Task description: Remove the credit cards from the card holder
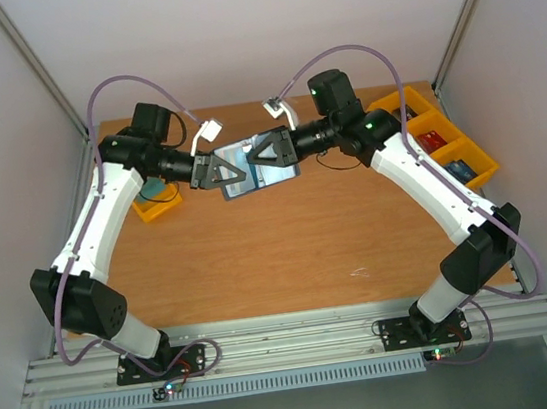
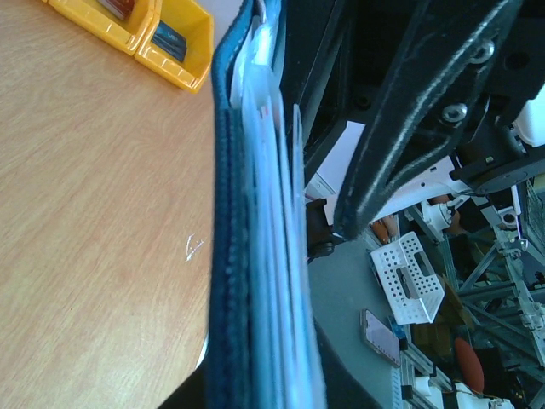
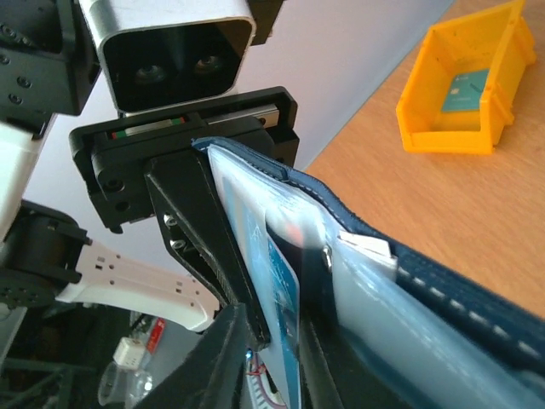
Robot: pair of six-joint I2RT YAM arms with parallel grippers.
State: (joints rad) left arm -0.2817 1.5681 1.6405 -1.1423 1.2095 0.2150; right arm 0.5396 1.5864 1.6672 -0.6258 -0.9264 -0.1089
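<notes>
Wooden table [image 1: 289,243], yellow bin [image 1: 157,212] far left, yellow bins [image 1: 479,152] far right

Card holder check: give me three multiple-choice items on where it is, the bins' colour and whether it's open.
1. Where is the card holder?
A. in a bin
B. raised between the left fingers and right fingers
C. flat by the arm bases

2. The bins are:
A. green
B. yellow
C. red

3. The card holder is:
A. open
B. snapped shut
C. folded flat on the table

Answers:
1 B: the top view shows it where the two arms meet, and the left wrist view shows the table well beyond it.
2 B: every bin wall is yellow.
3 A: its pale sleeves are exposed.
</notes>
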